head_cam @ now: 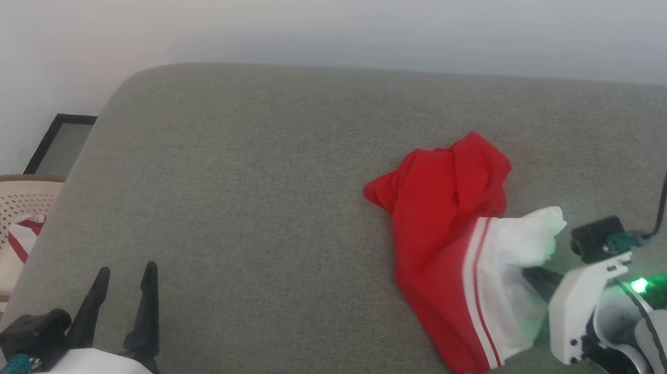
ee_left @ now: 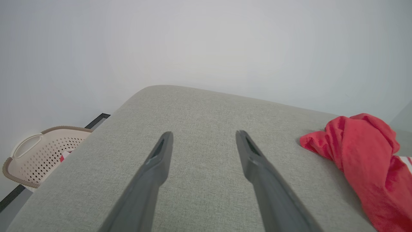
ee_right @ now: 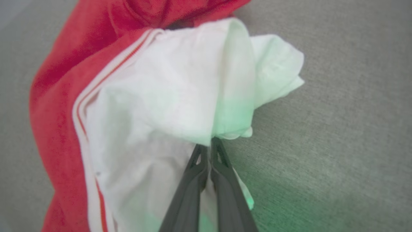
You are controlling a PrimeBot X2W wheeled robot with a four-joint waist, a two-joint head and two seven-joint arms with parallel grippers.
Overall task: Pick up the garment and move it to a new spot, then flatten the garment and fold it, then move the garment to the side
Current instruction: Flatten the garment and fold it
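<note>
The right jaws were clamped on a thin sleeve fold of the red jersey shirt (head_cam: pixel 437 225) heaped just ahead on the cushion (head_cam: pixel 247 190), and might lose it when lifting; the left jaws stood apart.

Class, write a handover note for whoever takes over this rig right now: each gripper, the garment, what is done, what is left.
Left gripper: open, empty, over the left side of the cushion.
Right gripper: shut on the white sleeve of the garment.
Garment: lying crumpled on the cushion, right of centre.
Done: grip taken.
Left: lift and move it, flatten, fold, set aside.
</note>
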